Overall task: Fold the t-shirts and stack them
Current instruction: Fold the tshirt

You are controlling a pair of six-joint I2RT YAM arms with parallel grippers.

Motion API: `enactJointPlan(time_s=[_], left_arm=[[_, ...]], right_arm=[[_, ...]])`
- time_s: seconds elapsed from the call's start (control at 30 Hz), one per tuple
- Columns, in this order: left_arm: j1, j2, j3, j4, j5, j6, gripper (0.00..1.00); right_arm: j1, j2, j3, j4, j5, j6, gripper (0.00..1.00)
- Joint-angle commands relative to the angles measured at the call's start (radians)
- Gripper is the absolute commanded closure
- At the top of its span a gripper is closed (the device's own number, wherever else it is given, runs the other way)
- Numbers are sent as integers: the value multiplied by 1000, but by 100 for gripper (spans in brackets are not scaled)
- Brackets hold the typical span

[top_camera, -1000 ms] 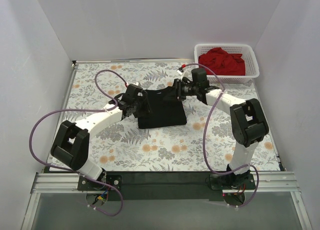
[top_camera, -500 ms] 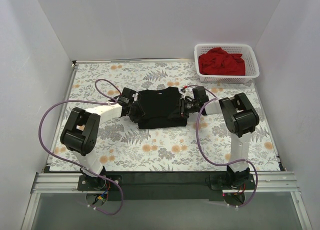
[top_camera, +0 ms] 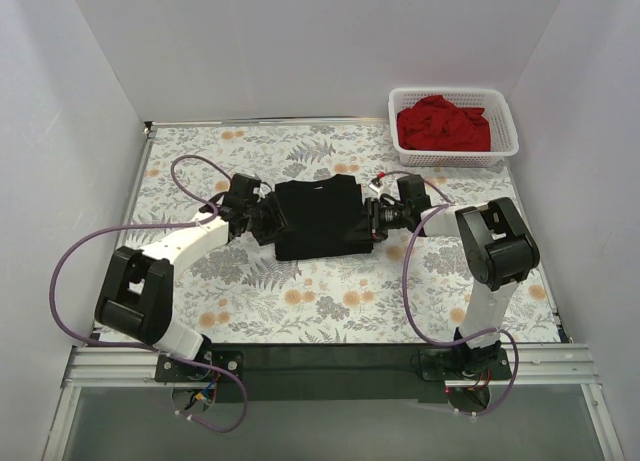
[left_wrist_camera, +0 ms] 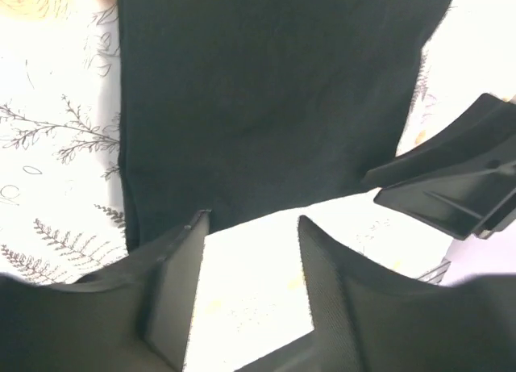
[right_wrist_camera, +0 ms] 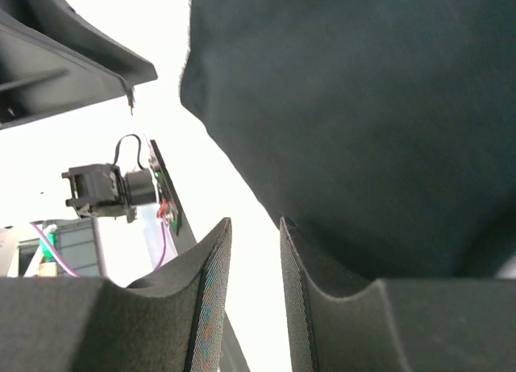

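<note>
From above, the black shirt (top_camera: 318, 219) lies folded into a flat rectangle in the middle of the table (top_camera: 300, 291). The red shirt (top_camera: 443, 123) sits crumpled in the basket (top_camera: 455, 159). The left gripper (top_camera: 268, 221) and right gripper (top_camera: 372, 219) flank the black shirt.

Left wrist: jaws apart, empty, tips at the shirt's edge.

Right wrist: jaws narrowly apart, nothing between, one finger against the cloth.

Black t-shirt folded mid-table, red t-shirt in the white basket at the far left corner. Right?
No: the white basket holding the red t-shirt stands at the far right corner, per the top external view. The black t-shirt is folded mid-table.
</note>
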Motion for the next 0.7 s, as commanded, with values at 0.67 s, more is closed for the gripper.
enactJointPlan(time_s=[0.67], left_arm=[[77,101,91,41,-93,123,62]], right_arm=[[-121,-11,128,6,16,-18,68]])
